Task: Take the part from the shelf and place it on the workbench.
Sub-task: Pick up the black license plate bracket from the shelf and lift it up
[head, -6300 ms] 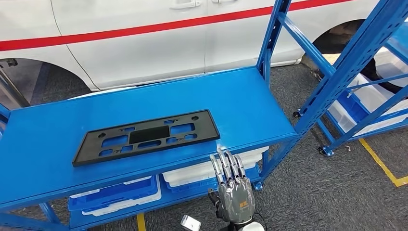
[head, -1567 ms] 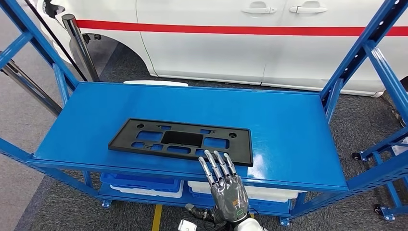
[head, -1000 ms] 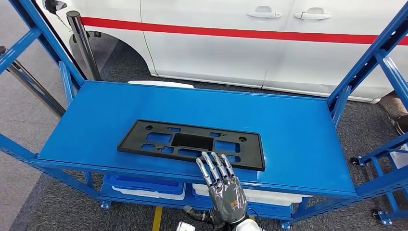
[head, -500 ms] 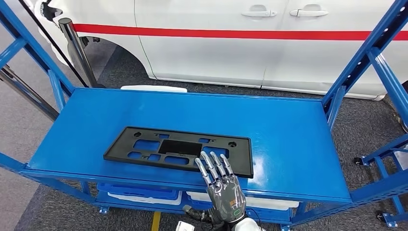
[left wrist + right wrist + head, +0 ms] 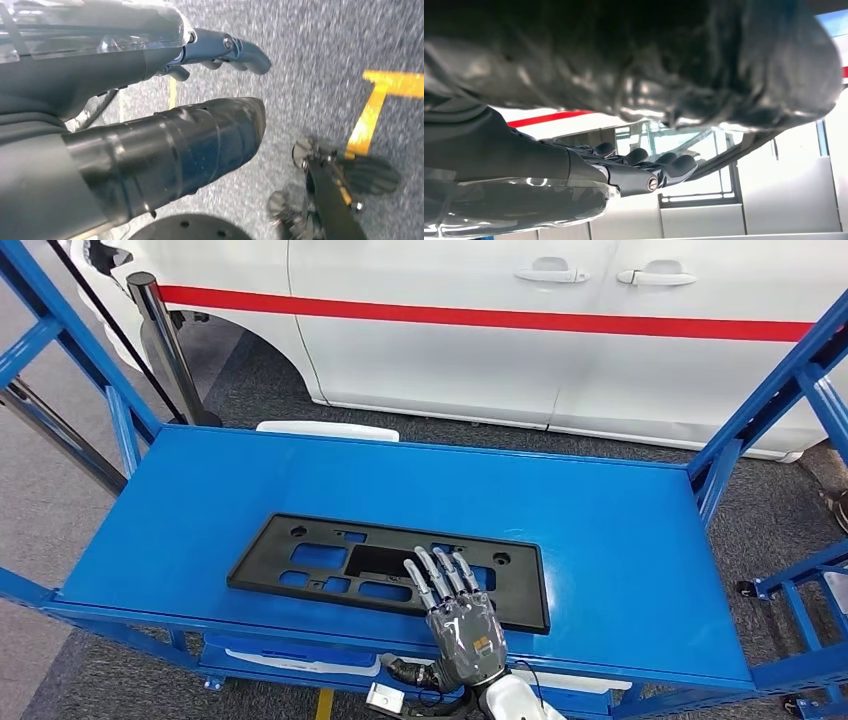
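The part (image 5: 375,562) is a flat black rectangular plate with several cut-outs, lying on the blue shelf top (image 5: 600,530) towards its front edge. My right hand (image 5: 455,615) is raised in front of the shelf with its back towards me. Its fingers (image 5: 437,572) are straight and spread, reaching over the part's near edge right of its middle, and it holds nothing. The right wrist view looks up past the same fingers (image 5: 644,165) at the car. My left hand (image 5: 175,135) hangs over the grey floor with nothing in it, fingers apart.
A white car (image 5: 500,330) with a red stripe stands close behind the shelf. Blue uprights (image 5: 770,400) frame both ends, and a black post (image 5: 165,350) stands at the back left. Bins (image 5: 260,652) sit on the lower level. A yellow floor line (image 5: 372,115) runs under the left arm.
The camera has swung round to face the shelf squarely and come a little closer. My right hand has moved forward, so its fingers now lie over the part's near edge.
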Motion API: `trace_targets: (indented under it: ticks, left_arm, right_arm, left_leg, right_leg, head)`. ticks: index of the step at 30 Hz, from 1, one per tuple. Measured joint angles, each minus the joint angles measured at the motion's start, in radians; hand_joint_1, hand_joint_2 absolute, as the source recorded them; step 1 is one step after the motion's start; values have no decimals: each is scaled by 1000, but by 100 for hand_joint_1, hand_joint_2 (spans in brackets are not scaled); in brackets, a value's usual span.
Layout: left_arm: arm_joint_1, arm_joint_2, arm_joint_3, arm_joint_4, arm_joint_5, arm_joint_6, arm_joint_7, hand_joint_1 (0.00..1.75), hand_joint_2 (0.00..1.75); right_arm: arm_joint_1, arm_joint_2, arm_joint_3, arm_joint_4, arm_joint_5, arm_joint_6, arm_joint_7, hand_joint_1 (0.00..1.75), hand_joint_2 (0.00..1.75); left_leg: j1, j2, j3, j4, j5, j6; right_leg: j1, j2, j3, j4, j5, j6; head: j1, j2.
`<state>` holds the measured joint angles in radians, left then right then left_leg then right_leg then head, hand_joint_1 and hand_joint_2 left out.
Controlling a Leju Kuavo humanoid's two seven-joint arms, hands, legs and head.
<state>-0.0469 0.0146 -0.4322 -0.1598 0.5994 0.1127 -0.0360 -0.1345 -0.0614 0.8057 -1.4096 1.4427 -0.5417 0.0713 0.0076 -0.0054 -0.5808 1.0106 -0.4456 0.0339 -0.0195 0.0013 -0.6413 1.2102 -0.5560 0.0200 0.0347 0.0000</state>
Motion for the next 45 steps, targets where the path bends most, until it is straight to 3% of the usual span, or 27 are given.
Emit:
trace_targets:
  ticks: [2,4,6,8,11,13,14,17,19,21,23,24,26,27,28,29,31,33,38,41,43,45]
  left_arm:
    - [0,0,-1,0,0,0,-1,0,0]
    - [-1,-1,-2,0,1,0,-2,0,0]
    - [-1,-1,-2,0,1,0,-3,0,0]
    - [0,-2,-2,0,1,0,-3,0,0]
    - [-1,-2,-3,0,1,0,-4,0,0]
    - [1,-2,-3,0,1,0,-4,0,0]
    - [2,-2,-3,0,1,-1,-4,0,0]
    - [2,-2,-3,0,3,-1,-5,0,0]
    - [0,-2,-3,0,4,-1,-6,0,0]
    - [-1,-2,-3,0,4,-1,-6,0,0]
    - [0,-2,-3,0,4,-1,-6,0,0]
    - [0,-3,-3,0,5,-1,-6,0,0]
    - [0,-3,-4,0,8,-1,-6,0,0]
    - [0,-2,-4,0,9,-1,-6,0,0]
    - [0,-2,-4,0,11,-1,-6,0,0]
    - [0,-2,-4,0,13,0,-6,0,0]
    - [1,-2,-4,0,14,0,-6,0,0]
    - [0,-3,-4,0,15,-1,-6,0,0]
    - [0,-3,-4,0,15,-2,-6,0,0]
    - [0,-3,-4,0,18,-5,-6,0,0]
    - [0,-4,-5,0,22,-6,-8,0,0]
    - [0,-4,-5,0,25,-7,-10,0,0]
  right_arm:
    - [-3,0,0,3,-4,0,-2,0,87]
    - [-5,0,0,6,-7,0,-4,0,175]
    - [-5,0,0,8,-8,1,-5,0,175]
    - [-6,0,0,8,-8,1,-6,0,175]
    - [-7,2,0,10,-8,1,-6,0,175]
    - [-7,2,0,14,-8,1,-6,0,175]
    - [-7,2,0,16,-8,1,-6,0,175]
    - [-8,3,0,17,-12,4,-6,0,175]
    - [-9,5,0,17,-15,6,-6,0,175]
    - [-10,5,0,17,-18,7,-5,0,175]
    - [-12,5,0,17,-21,9,-5,0,175]
    - [-13,5,0,17,-23,11,-5,0,175]
    - [-13,5,0,19,-27,17,-5,0,175]
    - [-13,5,0,20,-29,20,-4,0,175]
    - [-12,4,0,21,-31,23,-4,0,175]
    - [-13,4,0,23,-34,27,-3,0,175]
    - [-15,4,0,23,-40,36,-3,0,175]
    - [-18,4,0,24,-45,43,-3,0,175]
    - [-22,4,0,24,-48,49,-3,0,175]
    - [-29,5,0,24,-61,73,-1,0,175]
    - [-37,5,0,26,-76,103,4,0,175]
    - [-43,4,0,28,-88,127,11,0,175]
  left_leg:
    - [0,-2,0,15,-12,-11]
    - [-2,-3,-3,23,-18,-23]
    - [0,-2,-4,22,-19,-32]
    - [2,-1,-16,56,-46,-41]
    - [4,0,-92,229,-135,-51]
    - [4,0,-126,299,-146,-52]
    - [4,0,-118,280,-123,-50]
    - [1,0,-29,86,-29,-38]
    - [-5,-1,-1,22,-18,-31]
    - [-5,-2,1,13,-16,-23]
    - [-1,0,9,-1,-10,-11]
    - [1,1,13,-7,-7,-5]
    - [0,3,14,-9,-6,2]
    - [-1,3,13,-8,-7,3]
    - [-1,3,14,-7,-8,4]
    - [-2,2,14,-5,-9,4]
    - [-2,1,16,0,-13,1]
    - [-2,0,16,5,-16,-2]
    - [-6,0,13,11,-19,-6]
    - [-6,0,2,34,-38,-26]
    - [-1,0,-35,119,-91,-42]
    - [3,0,-92,244,-146,-50]
  right_leg:
    - [-2,0,43,-112,56,-1]
    - [2,3,56,-151,62,-10]
    - [3,4,56,-156,65,-24]
    - [1,2,60,-162,69,-36]
    - [1,-2,63,-165,69,-44]
    - [3,-2,64,-165,68,-46]
    - [4,-1,65,-165,68,-46]
    - [6,1,71,-165,64,-42]
    - [8,1,70,-166,64,-33]
    - [9,1,70,-170,65,-22]
    - [10,0,64,-150,48,-11]
    - [11,0,47,-112,24,-8]
    - [9,0,-14,15,-37,-5]
    - [9,0,-44,73,-56,-4]
    - [8,0,-60,103,-57,-3]
    - [7,0,-58,93,-38,-3]
    - [7,0,-6,-20,32,-8]
    - [7,-1,42,-119,79,-14]
    - [11,0,57,-158,74,-16]
    - [11,0,59,-172,79,-32]
    - [7,-2,62,-178,85,-47]
    - [8,-4,61,-178,85,-49]
  head:
    - [0,0]
    - [-1,0]
    - [-1,0]
    - [-1,0]
    - [-1,0]
    - [-1,0]
    - [-1,0]
    - [-1,0]
    - [-1,0]
    - [-1,0]
    - [0,0]
    - [1,0]
    - [1,0]
    - [1,0]
    - [1,0]
    - [1,0]
    - [1,0]
    - [1,0]
    - [1,0]
    - [0,0]
    - [0,0]
    - [0,0]
